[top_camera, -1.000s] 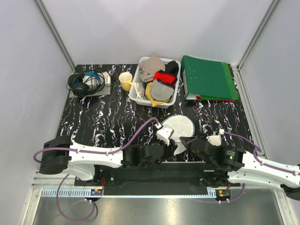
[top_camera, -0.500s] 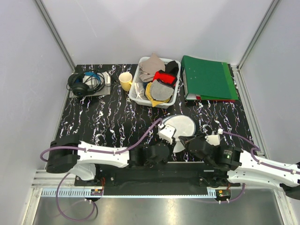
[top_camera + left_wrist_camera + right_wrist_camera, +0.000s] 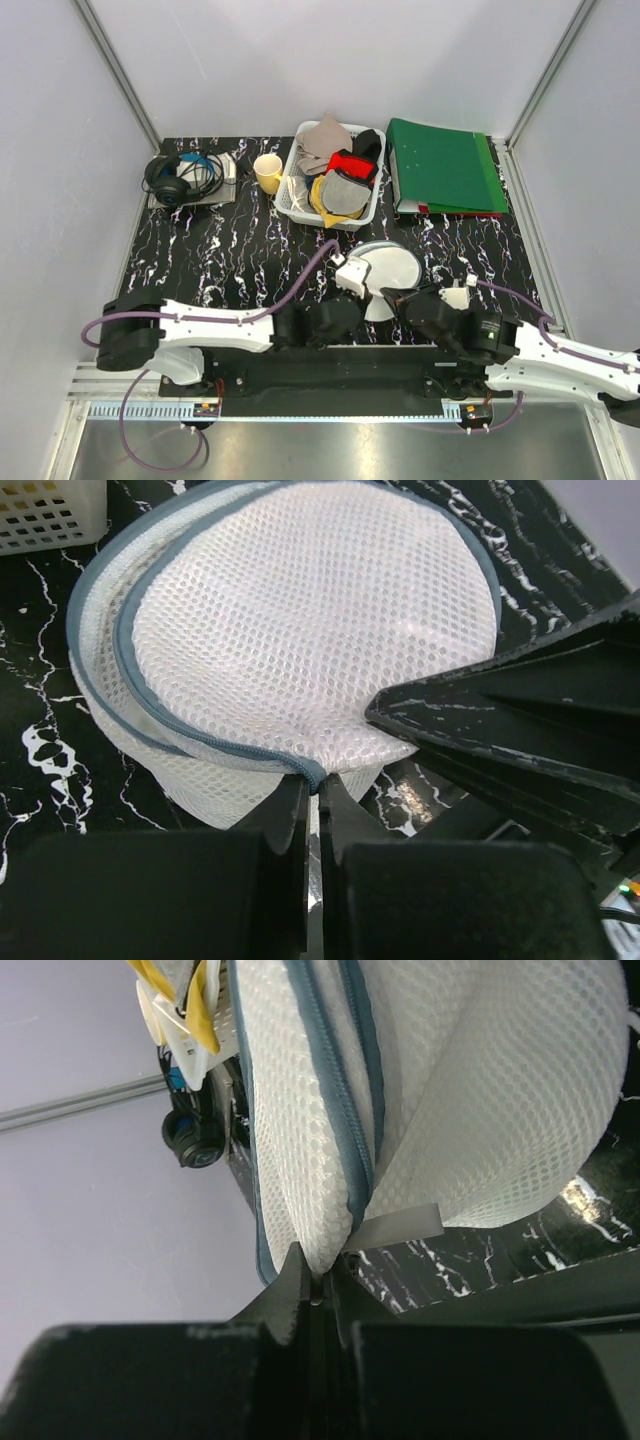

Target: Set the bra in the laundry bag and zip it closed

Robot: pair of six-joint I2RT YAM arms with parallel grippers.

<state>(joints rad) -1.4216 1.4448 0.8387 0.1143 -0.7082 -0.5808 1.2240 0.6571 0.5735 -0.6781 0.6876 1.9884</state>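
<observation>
The laundry bag [image 3: 387,264] is a round white mesh drum with a blue-grey zip, lying at the near middle of the table. It fills the left wrist view [image 3: 300,620] and the right wrist view [image 3: 480,1080]. My left gripper [image 3: 316,785] is shut on the zip's end at the bag's near rim; in the top view it is at the bag's near-left edge [image 3: 364,292]. My right gripper [image 3: 318,1282] is shut on the mesh rim beside the zip, at the bag's near edge [image 3: 392,297]. The near rim is lifted off the table. The bra is hidden.
A white lattice basket [image 3: 298,205] of grey, red and yellow garments stands behind the bag. A yellow cup [image 3: 267,172] is left of it, a green folder [image 3: 445,168] at the back right, and headphones [image 3: 180,178] at the back left.
My left gripper has shifted a little away from the arms' bases with the bag's near rim. The bag has been pushed back and looks shorter from above.
</observation>
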